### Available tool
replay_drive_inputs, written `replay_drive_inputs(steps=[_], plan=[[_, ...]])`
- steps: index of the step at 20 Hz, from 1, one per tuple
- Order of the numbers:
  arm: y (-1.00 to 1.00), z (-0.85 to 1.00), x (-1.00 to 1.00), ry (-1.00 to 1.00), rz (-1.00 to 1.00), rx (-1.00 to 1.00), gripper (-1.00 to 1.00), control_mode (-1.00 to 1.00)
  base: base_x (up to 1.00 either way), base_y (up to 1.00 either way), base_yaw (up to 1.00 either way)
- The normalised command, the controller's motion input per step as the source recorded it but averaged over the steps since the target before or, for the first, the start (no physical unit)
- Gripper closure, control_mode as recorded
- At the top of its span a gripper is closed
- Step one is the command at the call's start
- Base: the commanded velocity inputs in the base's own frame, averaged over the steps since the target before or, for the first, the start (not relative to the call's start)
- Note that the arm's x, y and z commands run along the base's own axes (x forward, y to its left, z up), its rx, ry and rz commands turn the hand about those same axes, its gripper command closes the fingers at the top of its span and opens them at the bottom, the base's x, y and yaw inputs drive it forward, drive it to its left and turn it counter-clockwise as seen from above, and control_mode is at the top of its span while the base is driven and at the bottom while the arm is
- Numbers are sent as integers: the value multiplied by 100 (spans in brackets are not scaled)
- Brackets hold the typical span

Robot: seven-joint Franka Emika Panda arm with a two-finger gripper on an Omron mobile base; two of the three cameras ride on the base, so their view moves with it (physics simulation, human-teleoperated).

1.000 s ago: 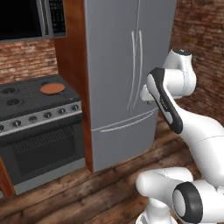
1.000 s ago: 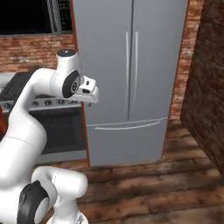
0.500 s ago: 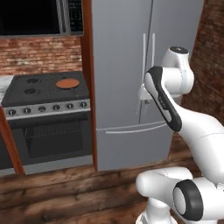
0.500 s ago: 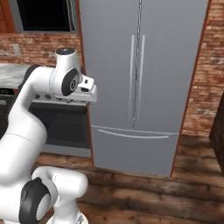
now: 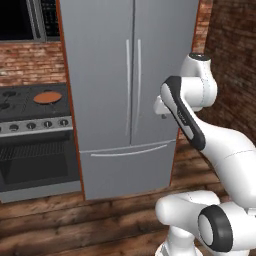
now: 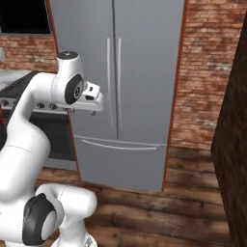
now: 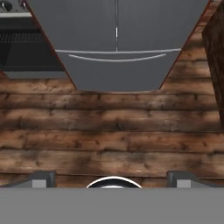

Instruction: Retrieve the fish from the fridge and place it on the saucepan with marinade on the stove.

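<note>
The fridge [image 5: 115, 90] stands straight ahead with both doors shut, its two long handles side by side in the middle; the fish is hidden. The fridge [image 6: 140, 72] also shows from the right, and the hand view looks down on its bottom drawer [image 7: 116, 65]. On the stove [image 5: 30, 125] to the left sits the saucepan [image 5: 47, 97] with the reddish-brown marinade [image 5: 47, 98] in it. My gripper [image 5: 161, 109] hangs in the air a short way before the fridge doors, touching nothing. Its fingertips [image 7: 43, 178] stand wide apart, so my gripper [image 7: 112, 180] is open and holds nothing.
Wooden floor [image 7: 109, 131] lies before the fridge. A brick wall [image 6: 207, 72] flanks the fridge's right side, and a dark brick wall section [image 6: 234, 144] juts out at the far right. A black microwave [image 5: 20, 20] hangs above the stove, with the oven door [image 5: 35, 160] below.
The whole picture has shifted: the base has driven, bringing the fridge from the right to straight ahead and the stove out to the left edge. The arm keeps its pose, gripper still open.
</note>
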Motion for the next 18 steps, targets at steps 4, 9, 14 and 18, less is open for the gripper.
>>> replay_drive_inputs(steps=[4,9,14,18], plan=[[0,0,0,0,0,0,-100,100,24,-44,-6],[0,0,0,0,0,0,-100,100,35,-40,-5],[0,0,0,0,0,0,-100,100,54,-2,1],[0,0,0,0,0,0,-100,100,53,0,2]])
